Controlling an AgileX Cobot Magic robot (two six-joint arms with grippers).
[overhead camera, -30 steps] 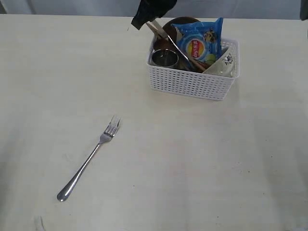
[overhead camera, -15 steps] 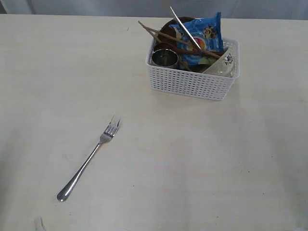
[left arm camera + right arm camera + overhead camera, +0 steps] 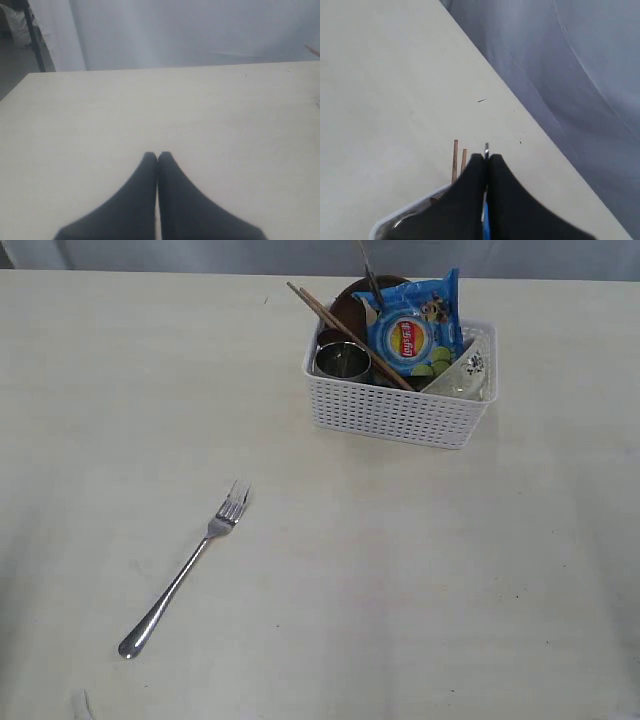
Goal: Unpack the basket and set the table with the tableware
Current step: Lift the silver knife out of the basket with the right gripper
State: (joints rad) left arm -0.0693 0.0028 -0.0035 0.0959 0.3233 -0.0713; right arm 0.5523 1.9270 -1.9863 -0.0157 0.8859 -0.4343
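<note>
Though half hidden, knife (image 3: 486, 147) seemingly in right gripper (image 3: 486, 158).

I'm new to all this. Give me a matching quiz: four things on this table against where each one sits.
1 fork
2 steel cup
3 chip bag
4 chopsticks

a blue, standing in the basket
b lying on the bare table
c slanting out over the basket's rim
d upright at the basket's left end

Pairs: 1-b, 2-d, 3-a, 4-c
</note>
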